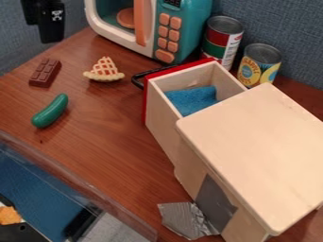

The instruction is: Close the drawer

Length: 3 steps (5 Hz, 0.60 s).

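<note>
The wooden cabinet [259, 142] sits lower right, its drawer [163, 118] standing open toward the centre, a blue cloth-like piece [192, 99] inside. Farther off, two cans stand upper right; the gripper [52, 30] hangs upper left, jaws apart or together, I cannot tell.

The top edge crops the tool [52, 33] and toy microwave [197, 26], the right edge the wooden cabinet [259, 142], whose top hides the rear of the drawer [162, 125], and the cans' [260, 64] print is blurred
</note>
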Tool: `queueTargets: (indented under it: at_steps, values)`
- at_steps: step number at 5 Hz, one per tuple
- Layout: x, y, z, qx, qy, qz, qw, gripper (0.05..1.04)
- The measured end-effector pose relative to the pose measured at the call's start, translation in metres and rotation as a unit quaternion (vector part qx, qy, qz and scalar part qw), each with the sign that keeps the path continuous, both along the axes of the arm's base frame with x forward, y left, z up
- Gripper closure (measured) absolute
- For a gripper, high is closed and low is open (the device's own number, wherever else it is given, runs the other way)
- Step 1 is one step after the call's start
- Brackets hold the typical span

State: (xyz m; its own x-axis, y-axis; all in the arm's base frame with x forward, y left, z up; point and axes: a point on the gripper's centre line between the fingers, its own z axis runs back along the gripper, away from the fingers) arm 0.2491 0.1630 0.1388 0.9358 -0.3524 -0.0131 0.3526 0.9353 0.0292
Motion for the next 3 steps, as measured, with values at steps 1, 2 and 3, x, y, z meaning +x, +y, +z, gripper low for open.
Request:
queueTargets:
  at_steps: [1,2,3]
  values:
    - [0.0,0.0,-0.01,-0.012,0.016,-0.006,0.9998,0.083]
    - [0.019,0.031,-0.015,-0.024,0.027,-0.09,0.9953,0.084]
    - [0.04,0.057,-0.031,-0.01,0.057,-0.17,0.9837,0.084]
